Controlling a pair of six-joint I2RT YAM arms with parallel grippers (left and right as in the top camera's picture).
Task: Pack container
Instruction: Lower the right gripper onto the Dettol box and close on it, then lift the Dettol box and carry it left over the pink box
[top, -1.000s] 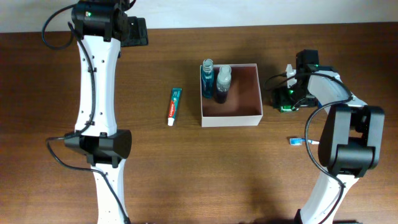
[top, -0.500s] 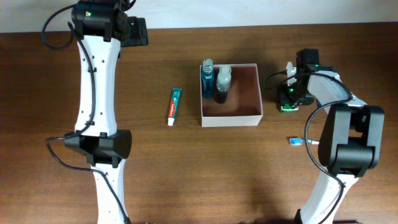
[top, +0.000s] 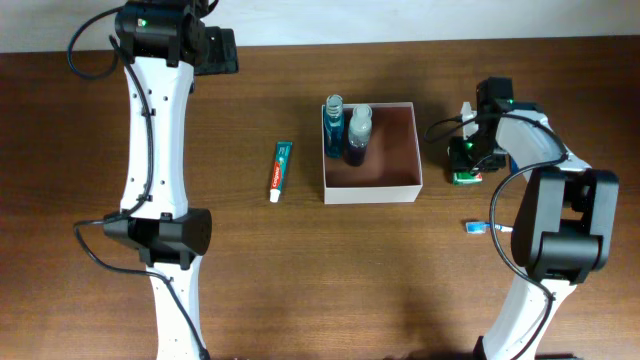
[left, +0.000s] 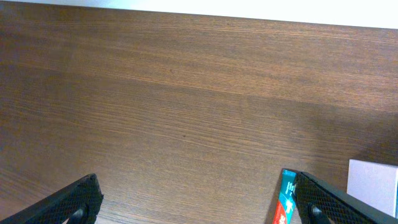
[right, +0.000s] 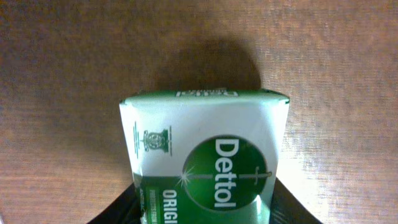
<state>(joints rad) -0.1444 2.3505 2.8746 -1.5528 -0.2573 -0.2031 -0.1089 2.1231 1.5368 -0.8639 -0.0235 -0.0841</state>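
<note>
The container (top: 372, 190), a shallow white-walled box with a pinkish-brown inside, stands mid-table. A blue bottle (top: 333, 120) and a dark bottle (top: 358, 135) stand at its left side. Right of it, my right gripper (top: 466, 165) is shut on a green and white Dettol soap box (top: 466, 179). In the right wrist view the soap box (right: 205, 137) fills the gap of the right gripper (right: 205, 208), with a black finger against each side. My left gripper (left: 196, 199) is open, wide over bare wood at the back left.
A toothpaste tube (top: 281, 170) lies left of the container; in the left wrist view the tube (left: 285, 202) sits by my right-hand finger, with the container's corner (left: 373, 180) beyond. A small blue item (top: 476, 227) lies near the right arm's base.
The right gripper's fingers have closed in from wide open onto the soap box. The left arm has not moved.
</note>
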